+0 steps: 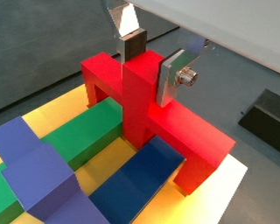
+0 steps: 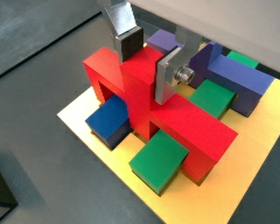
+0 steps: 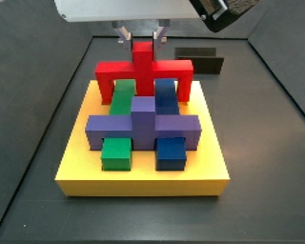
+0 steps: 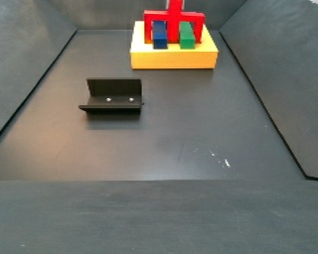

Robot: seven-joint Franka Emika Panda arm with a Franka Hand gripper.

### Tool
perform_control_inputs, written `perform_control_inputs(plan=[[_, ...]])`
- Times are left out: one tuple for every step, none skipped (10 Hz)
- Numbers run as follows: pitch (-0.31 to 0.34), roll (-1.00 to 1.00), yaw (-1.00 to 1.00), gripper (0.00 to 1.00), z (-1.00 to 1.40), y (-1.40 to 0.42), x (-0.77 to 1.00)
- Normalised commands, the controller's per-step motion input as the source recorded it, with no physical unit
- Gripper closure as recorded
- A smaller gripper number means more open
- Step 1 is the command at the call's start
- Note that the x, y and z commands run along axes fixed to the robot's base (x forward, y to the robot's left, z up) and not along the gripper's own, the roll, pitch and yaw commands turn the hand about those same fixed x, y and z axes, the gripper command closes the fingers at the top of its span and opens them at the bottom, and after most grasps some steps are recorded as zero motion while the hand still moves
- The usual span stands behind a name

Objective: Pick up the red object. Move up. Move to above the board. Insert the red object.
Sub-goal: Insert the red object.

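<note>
The red object stands upright on the yellow board, at its far end. Its two legs come down beside the green block and the blue block. Its centre stem points up. My gripper is right above it, with the fingers closed on both sides of the stem's top. Both wrist views show the dark pad and the silver plate pressed against the stem. The purple block lies across the board's middle.
The fixture stands on the dark floor well away from the board. It also shows behind the board in a side view. The same green block and blue block also show at the board's near end. Dark walls enclose the floor.
</note>
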Motion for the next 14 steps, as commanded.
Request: perform_control_inputs(plan=[[0.011, 0.11, 0.0, 1.0, -0.09, 0.0, 0.0], [0.006, 0.11, 0.0, 1.0, -0.09, 0.0, 0.0], [0.004, 0.14, 0.13, 1.0, -0.14, 0.0, 0.01], [0.0, 0.02, 0.09, 1.0, -0.25, 0.0, 0.0], [0.0, 0.0, 0.03, 1.0, -0.27, 0.0, 0.0], [0.0, 0.0, 0.0, 1.0, -0.22, 0.0, 0.0], [0.0, 0.0, 0.0, 1.0, -0.27, 0.0, 0.0], [0.019, 0.03, 0.0, 1.0, -0.38, 0.0, 0.08], [0.0, 0.06, 0.03, 1.0, -0.63, 0.0, 0.04], [0.0, 0.02, 0.0, 1.0, -0.71, 0.0, 0.06], [0.034, 0.04, 0.0, 1.0, -0.63, 0.01, 0.13], [0.1, 0.06, 0.0, 1.0, -0.51, 0.0, 0.25], [0.124, 0.07, -0.03, 1.0, -0.42, 0.0, 0.26], [0.184, 0.08, -0.06, 1.0, -0.33, 0.0, 0.35]])
